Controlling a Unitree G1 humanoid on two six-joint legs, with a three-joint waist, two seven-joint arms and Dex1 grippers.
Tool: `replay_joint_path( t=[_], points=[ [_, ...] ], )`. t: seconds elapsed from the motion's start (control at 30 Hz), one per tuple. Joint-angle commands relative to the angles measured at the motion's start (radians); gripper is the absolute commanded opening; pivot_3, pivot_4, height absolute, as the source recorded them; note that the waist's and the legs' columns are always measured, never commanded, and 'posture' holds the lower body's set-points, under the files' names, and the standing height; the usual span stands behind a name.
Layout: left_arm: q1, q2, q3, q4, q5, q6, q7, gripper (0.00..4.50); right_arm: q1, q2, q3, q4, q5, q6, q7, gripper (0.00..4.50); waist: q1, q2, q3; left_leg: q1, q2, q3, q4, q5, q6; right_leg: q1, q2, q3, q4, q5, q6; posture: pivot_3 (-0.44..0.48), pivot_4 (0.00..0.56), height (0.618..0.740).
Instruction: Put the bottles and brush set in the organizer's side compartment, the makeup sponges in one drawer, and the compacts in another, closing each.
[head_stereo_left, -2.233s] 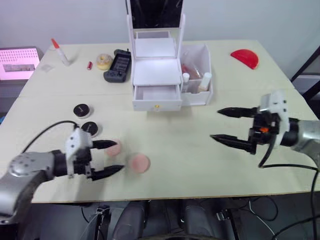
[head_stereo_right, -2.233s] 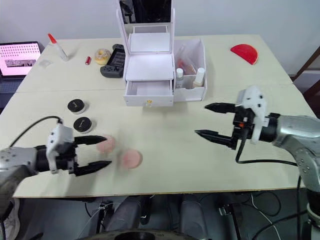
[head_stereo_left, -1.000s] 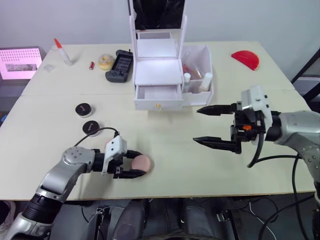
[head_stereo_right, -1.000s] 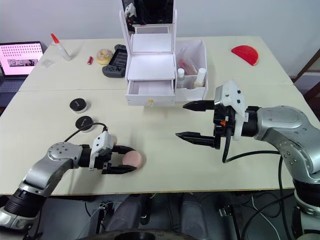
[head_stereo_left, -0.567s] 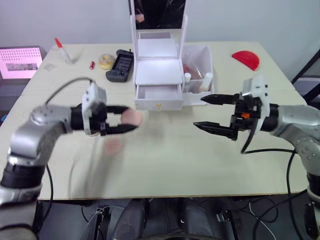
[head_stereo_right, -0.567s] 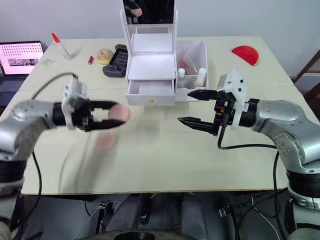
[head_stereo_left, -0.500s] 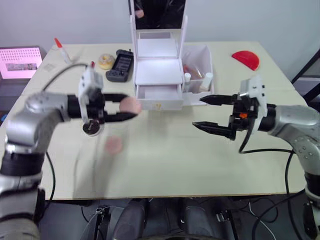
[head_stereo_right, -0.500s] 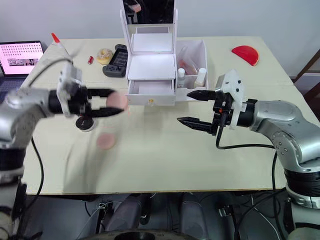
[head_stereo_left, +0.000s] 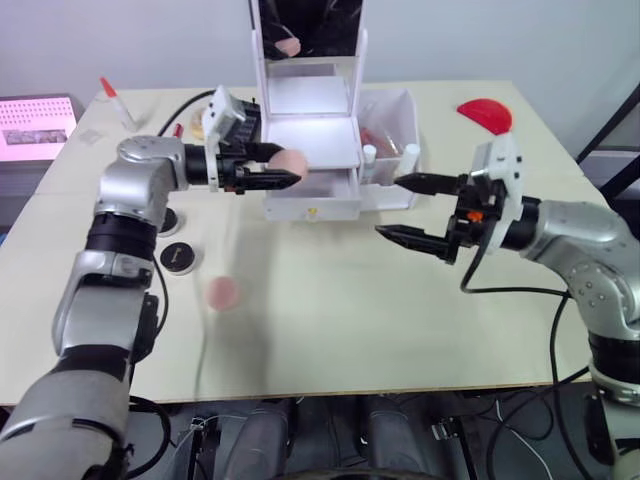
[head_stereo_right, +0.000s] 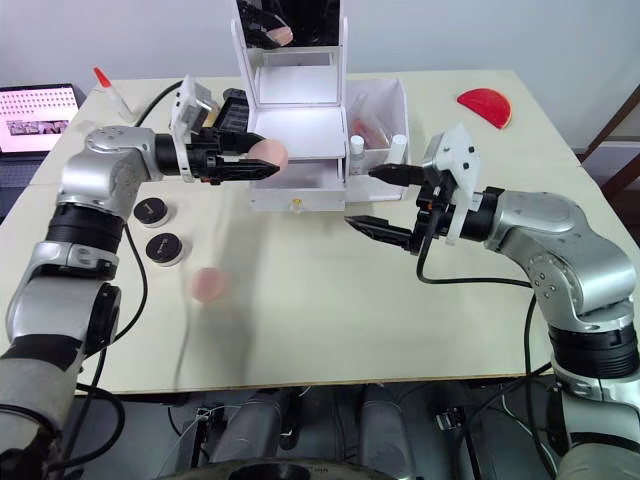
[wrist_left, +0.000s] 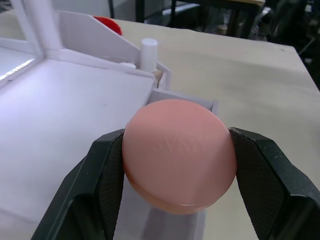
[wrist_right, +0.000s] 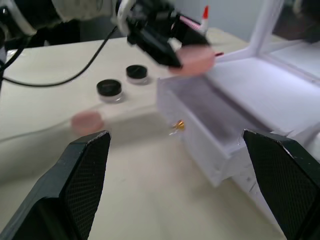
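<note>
My left gripper (head_stereo_left: 290, 170) is shut on a pink makeup sponge (wrist_left: 180, 155) and holds it just above the open lower drawer (head_stereo_left: 318, 187) of the white organizer (head_stereo_left: 310, 140). The other makeup sponge (head_stereo_left: 222, 292) lies on the table in front. Two black compacts (head_stereo_right: 150, 211) (head_stereo_right: 164, 248) sit left of it. In the side compartment (head_stereo_left: 412, 115) stand two white-capped bottles (head_stereo_left: 369, 156) (head_stereo_left: 408, 160), with a clear packet showing red, probably the brush set (head_stereo_left: 381, 136), behind them. My right gripper (head_stereo_left: 390, 206) hangs open just right of the drawer front, holding nothing.
A red half-round object (head_stereo_left: 484, 113) lies at the back right. A white tube with a red tip (head_stereo_left: 113, 100) and a pink laptop screen (head_stereo_left: 35, 118) are at the back left. A black device (head_stereo_right: 231, 104) sits behind my left arm.
My left gripper lifted one sponge from the front of the table and carried it up to the open drawer. My right gripper drifted closer to the organizer, still open.
</note>
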Motion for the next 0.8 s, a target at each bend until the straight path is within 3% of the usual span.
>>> replay_joint_path(
  t=[0.03, 0.63, 0.7, 0.77, 0.8],
  points=[
    [-0.045, -0.002, 0.012, 0.061, 0.034, -0.057, -0.028, 2.64, -0.033, 0.008, -0.040, 0.008, -0.006, -0.014, -0.029, 4.50, -0.003, 0.000, 0.000, 0.000, 0.000, 0.000, 0.000, 0.000, 0.000, 0.000, 0.000, 0.000, 0.001, 0.001, 0.002, 0.000, 0.150, 0.738],
    [-0.084, -0.027, 0.028, 0.198, 0.122, -0.092, -0.042, 2.64, -0.024, 0.023, -0.063, -0.004, 0.005, -0.014, -0.076, 4.50, -0.002, 0.000, 0.000, 0.000, -0.001, -0.001, 0.002, 0.000, 0.001, -0.002, -0.001, 0.000, 0.008, 0.001, 0.002, 0.000, 0.150, 0.738],
    [-0.087, -0.028, 0.032, 0.201, 0.122, -0.091, -0.036, 3.72, -0.022, 0.024, -0.065, -0.005, 0.004, -0.014, -0.076, 4.50, -0.001, 0.000, 0.000, 0.000, -0.001, -0.001, 0.002, 0.000, 0.001, -0.002, -0.001, 0.000, 0.008, 0.001, 0.002, 0.000, 0.150, 0.738],
    [-0.090, -0.029, 0.036, 0.204, 0.122, -0.089, -0.034, 4.45, -0.020, 0.025, -0.066, -0.006, 0.004, -0.015, -0.077, 4.50, 0.001, 0.000, 0.000, 0.000, -0.001, -0.001, 0.003, 0.000, 0.001, -0.002, -0.001, 0.000, 0.009, 0.001, 0.002, 0.000, 0.150, 0.738],
    [-0.095, -0.030, 0.038, 0.204, 0.122, -0.085, -0.031, 4.45, -0.020, 0.026, -0.066, -0.006, 0.004, -0.015, -0.078, 4.50, 0.001, 0.000, 0.000, 0.000, -0.001, -0.001, 0.003, 0.000, 0.001, -0.002, -0.001, 0.000, 0.009, 0.001, 0.002, 0.000, 0.150, 0.738]
  ],
)
